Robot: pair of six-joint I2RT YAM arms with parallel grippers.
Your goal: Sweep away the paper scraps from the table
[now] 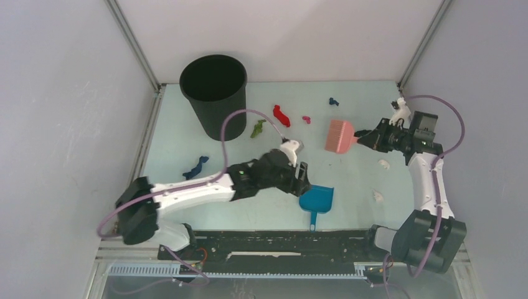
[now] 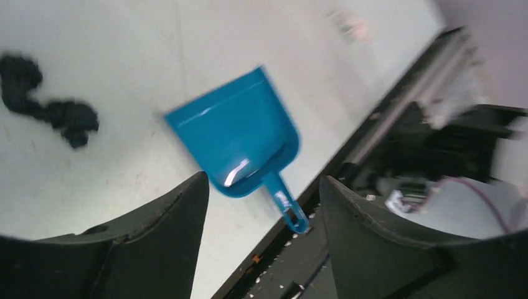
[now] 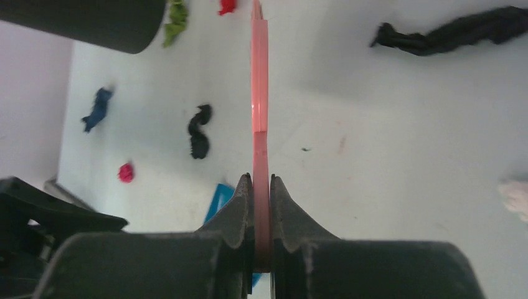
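If you go by the overhead cam, I count five coloured scraps on the table: that red one, plus green, magenta, a small dark blue at the back and a bigger blue on the left. Two white bits sit on the right side too. A black scrap also turns up beside the brush handle. Otherwise it's one bin, one brush, one dustpan.

Left gripper has its jaws spread wide and isn't gripping anything. It hangs just above the dustpan, which lies flat on the table near the front edge, handle toward the rail. Right gripper is pinched tight on the brush handle, with the bristle end pointing left toward the middle of the table, near the magenta scrap.

Bin stands upright at the back left with the green scrap lying just beside it on the table. Inside is too dark to tell what's in there. Dustpan scoop shows bare blue plastic with a bit of glare.
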